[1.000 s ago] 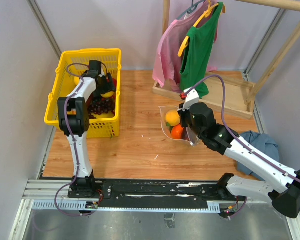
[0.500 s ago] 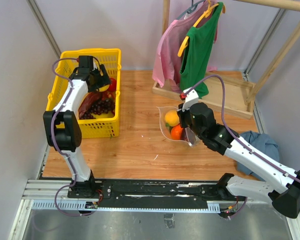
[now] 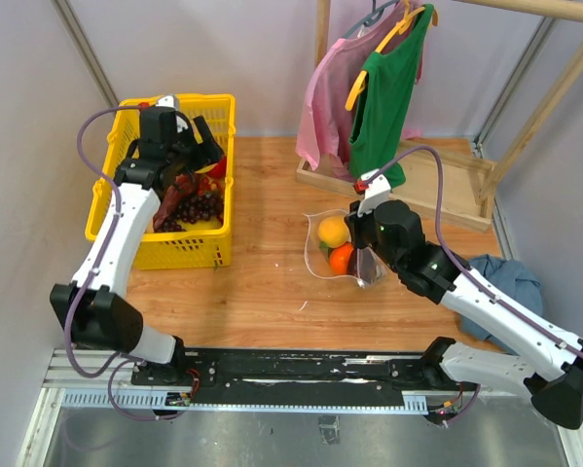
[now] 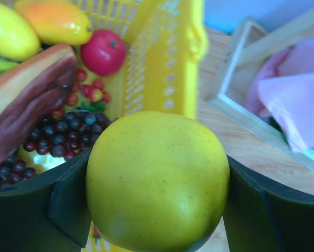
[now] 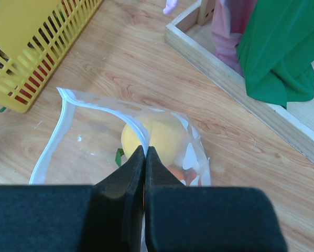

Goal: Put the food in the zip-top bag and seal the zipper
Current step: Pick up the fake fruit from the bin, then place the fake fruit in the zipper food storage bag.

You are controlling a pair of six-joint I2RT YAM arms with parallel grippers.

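Note:
My left gripper (image 3: 196, 154) is shut on a round yellow-green fruit (image 4: 158, 181) and holds it above the right side of the yellow basket (image 3: 141, 254). Both dark fingers (image 4: 39, 210) press the fruit's sides. My right gripper (image 5: 145, 152) is shut on the whitish zipper rim (image 5: 101, 107) of the clear spotted zip-top bag (image 3: 320, 255), holding its mouth open toward the left. A yellow fruit (image 5: 159, 137) and an orange (image 3: 342, 259) lie inside the bag, with a bit of green (image 5: 118, 156) beside them.
The basket holds dark purple grapes (image 4: 67, 136), a red fruit (image 4: 103, 52), a brown-and-cream piece (image 4: 28, 102) and yellow pieces (image 4: 9, 32). A wooden rack (image 3: 437, 190) with pink and green garments (image 3: 383, 92) stands at the back right. A blue cloth (image 3: 510, 277) lies at the right.
My left arm has lifted the yellow-green fruit out of the basket. The right gripper has kept its hold on the bag rim, shifting slightly.

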